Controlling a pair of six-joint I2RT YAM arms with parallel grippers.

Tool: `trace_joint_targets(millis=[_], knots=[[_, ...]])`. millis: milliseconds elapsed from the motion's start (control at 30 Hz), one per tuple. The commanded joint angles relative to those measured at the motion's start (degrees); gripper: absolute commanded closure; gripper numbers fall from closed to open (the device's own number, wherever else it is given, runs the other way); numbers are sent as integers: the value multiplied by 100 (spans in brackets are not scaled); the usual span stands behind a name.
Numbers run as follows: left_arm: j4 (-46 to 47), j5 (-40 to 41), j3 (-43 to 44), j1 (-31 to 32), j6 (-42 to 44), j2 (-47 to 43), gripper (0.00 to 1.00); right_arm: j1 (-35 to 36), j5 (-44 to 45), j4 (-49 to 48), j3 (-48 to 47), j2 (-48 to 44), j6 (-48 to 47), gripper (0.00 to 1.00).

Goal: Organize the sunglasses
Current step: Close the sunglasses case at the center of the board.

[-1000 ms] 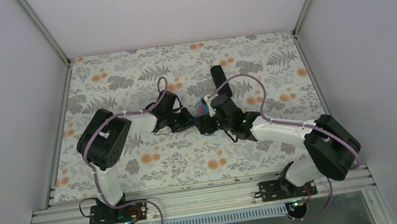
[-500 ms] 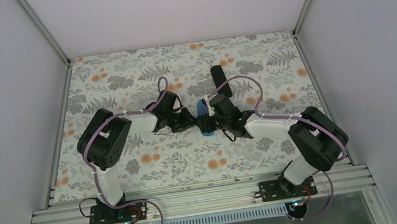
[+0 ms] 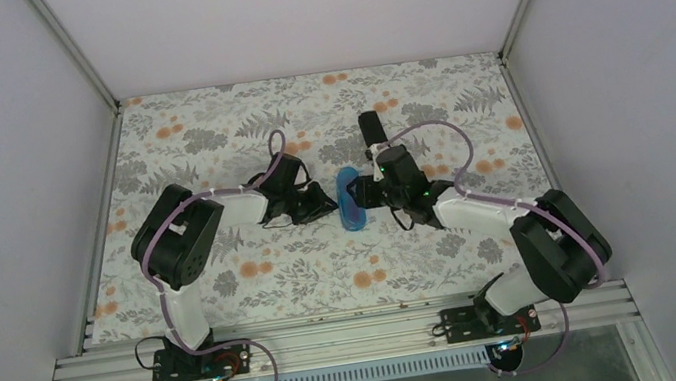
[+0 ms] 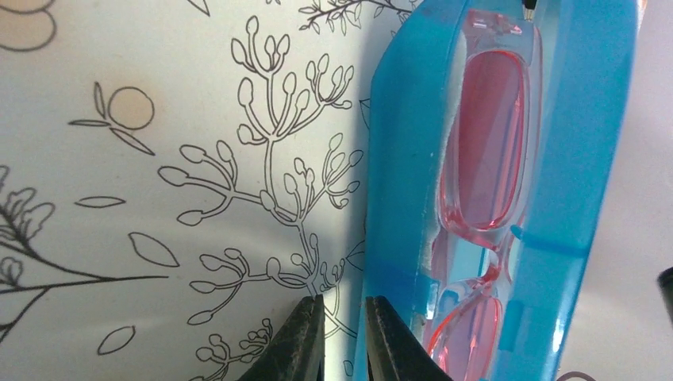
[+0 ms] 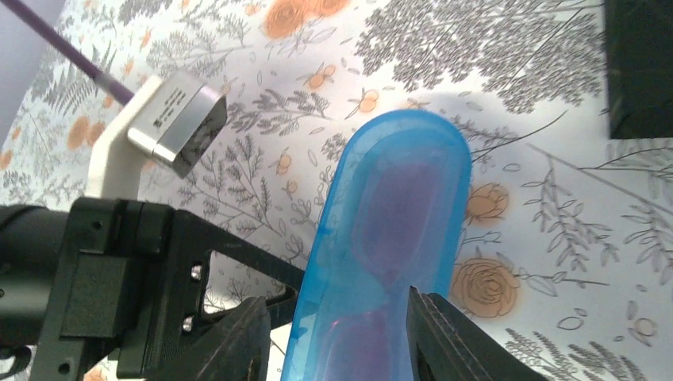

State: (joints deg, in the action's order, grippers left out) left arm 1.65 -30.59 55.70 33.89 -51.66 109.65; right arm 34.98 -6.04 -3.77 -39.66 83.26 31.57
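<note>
Changed since a second ago: blue case (image 3: 349, 199) no longer shows pink from above and reads as one blue oval, its lid lowered. The right gripper (image 3: 370, 190) has drawn back from over it to its right flank.

Item 1, left gripper (image 4: 345, 317): the jaws are almost pressed together. Only the floral tablecloth (image 4: 159, 159) shows through the thin slit between them, and nothing is pinched. The finger (image 4: 389, 341) nearer the case lies against its wall, apparently bracing it.

Item 2, sunglasses (image 4: 484, 143): they sit folded inside the case, pink lenses visible through the narrow gap between lid and base. The case rests on the cloth between the two grippers.

Item 3, right gripper: the jaws are half spread at the middle of the case's right side. One finger (image 5: 432, 333) is against its side and the other is just off it. A firm clamp cannot be confirmed.

Step in hand, by judgement: shutting the lid over the stowed glasses. The next move calls for pressing the lid down until the gap closes, with the left gripper steadying the base and the frame kept clear of the rim.
</note>
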Motion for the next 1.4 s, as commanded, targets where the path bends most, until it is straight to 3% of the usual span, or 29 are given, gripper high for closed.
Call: trace_joint_targets(millis=[0,367,767,900,1100,1267,1367], knots=[[153,12,77,-29,17,-142,85,-183,141,159,107,-158,260,54],[199,-114,144,-72,-22,10,85,-359,-632,99,139,575,225,44],[-74,174,211,-80,15,-22,86,-491,-858,306,86,1122,193,44],[438,417,-153,-137,-184,-510,86,-544,-838,382,106,1157,198,47],[1100,-217,-200,-164,-258,-520,67,-599,-896,379,143,1379,215,50],[849,-568,36,-108,-111,-55,64,-636,-951,325,152,1434,233,51],[393,-452,160,-93,28,87,67,-641,-959,328,144,1449,229,51]])
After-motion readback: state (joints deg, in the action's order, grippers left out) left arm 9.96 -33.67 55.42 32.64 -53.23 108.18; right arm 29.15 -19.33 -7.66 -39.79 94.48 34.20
